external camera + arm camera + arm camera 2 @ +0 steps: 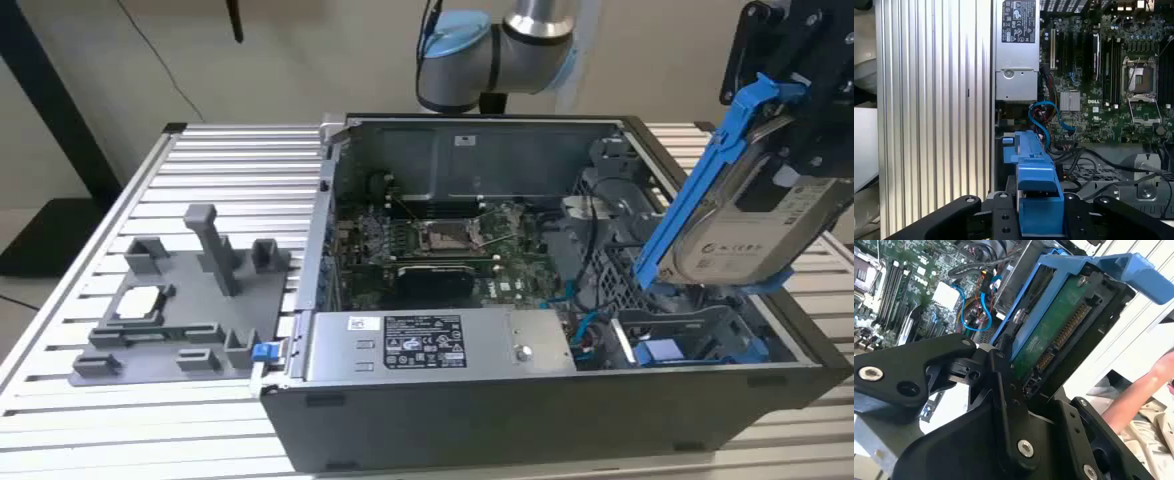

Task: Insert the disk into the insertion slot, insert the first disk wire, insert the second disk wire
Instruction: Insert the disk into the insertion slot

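In the exterior view the disk (pixel 738 240), silver-grey with a pale label in a blue carrier, hangs steeply tilted over the open computer case's right side. My black gripper (pixel 798 150) is shut on its upper end. The disk's lower end sits just above the insertion slot (pixel 694 335), a grey bay with blue rails at the case's near right corner. The second wrist view shows the disk's green board side (pixel 1054 325) between my fingers (pixel 1004 390). The blue carrier (pixel 1039 200) is clamped in the first wrist view. Blue wires (pixel 585 322) (pixel 1041 112) lie loose beside the bay.
The case holds a grey power supply box (pixel 427 345) along its near edge and a green motherboard (pixel 454 240) with a processor socket (pixel 1141 82). A grey fixture tray (pixel 187 300) sits on the slatted table at the exterior view's left. A person's arm (pixel 1139 390) is nearby.
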Robot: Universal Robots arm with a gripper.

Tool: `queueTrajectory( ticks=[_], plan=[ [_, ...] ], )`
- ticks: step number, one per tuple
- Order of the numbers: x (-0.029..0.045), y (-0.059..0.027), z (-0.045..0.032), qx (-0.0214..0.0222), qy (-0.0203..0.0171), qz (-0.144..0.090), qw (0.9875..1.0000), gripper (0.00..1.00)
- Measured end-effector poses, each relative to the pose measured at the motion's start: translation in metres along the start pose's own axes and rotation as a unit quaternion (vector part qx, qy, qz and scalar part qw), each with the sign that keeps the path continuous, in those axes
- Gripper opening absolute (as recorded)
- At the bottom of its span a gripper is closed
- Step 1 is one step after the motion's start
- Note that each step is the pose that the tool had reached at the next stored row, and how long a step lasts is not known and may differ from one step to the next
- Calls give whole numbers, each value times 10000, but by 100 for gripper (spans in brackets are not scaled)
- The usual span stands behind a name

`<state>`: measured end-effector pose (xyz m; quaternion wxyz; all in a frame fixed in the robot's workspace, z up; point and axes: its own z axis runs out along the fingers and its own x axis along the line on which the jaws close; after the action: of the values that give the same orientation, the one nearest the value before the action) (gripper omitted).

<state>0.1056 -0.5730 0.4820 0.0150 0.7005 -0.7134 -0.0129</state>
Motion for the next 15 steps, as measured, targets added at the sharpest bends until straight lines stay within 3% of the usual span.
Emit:
queueTrajectory(
  ticks=[15],
  plan=[
    [5,-2,45,-3,0,0,10000,0]
  ],
)
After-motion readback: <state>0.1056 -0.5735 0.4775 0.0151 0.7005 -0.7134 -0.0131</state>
